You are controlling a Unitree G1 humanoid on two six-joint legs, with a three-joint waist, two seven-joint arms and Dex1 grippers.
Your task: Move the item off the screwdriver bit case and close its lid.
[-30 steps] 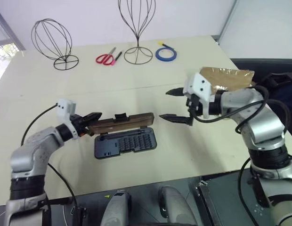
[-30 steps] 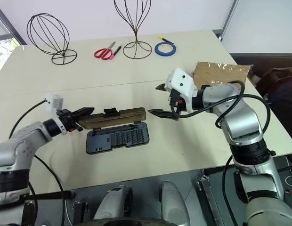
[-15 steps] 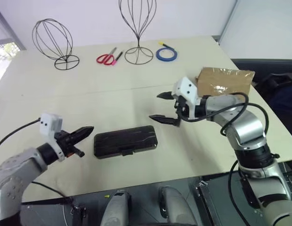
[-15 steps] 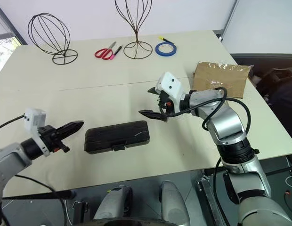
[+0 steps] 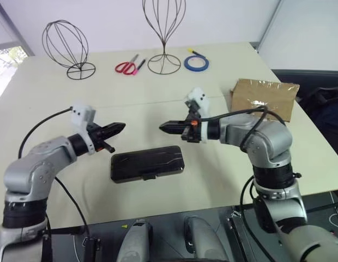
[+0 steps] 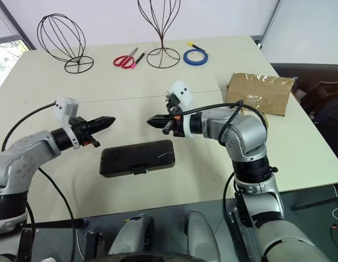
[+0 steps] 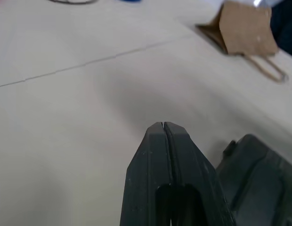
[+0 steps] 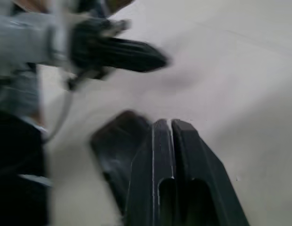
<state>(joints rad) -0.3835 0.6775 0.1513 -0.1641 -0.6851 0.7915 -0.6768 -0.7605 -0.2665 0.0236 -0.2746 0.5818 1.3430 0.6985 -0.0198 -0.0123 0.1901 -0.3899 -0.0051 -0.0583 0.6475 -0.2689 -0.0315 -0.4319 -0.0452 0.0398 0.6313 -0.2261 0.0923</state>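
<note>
The screwdriver bit case [image 5: 147, 164] lies flat on the table's near middle, its dark lid [image 6: 139, 154] down over the base and the small latch at its front edge. The item, a brown paper bag [image 5: 265, 98], rests on the table at the right, well apart from the case. My left gripper [image 5: 121, 127] is shut and empty, hovering just above and left of the case. My right gripper [image 5: 162, 126] is shut and empty too, pointing left above the case's far right corner. The two tips face each other across a short gap. The left wrist view catches the case's corner [image 7: 259, 174].
Two wire head-shaped stands [image 5: 64, 41] [image 5: 164, 33] stand at the back of the table. Red scissors [image 5: 125, 67] and a blue tape roll [image 5: 195, 63] lie beside them. A seam crosses the tabletop behind the grippers.
The lid, propped up beside my left gripper a second ago, now lies shut on the case. My right gripper has closed, rolled and swung left. The left gripper dipped away, then rose again.
</note>
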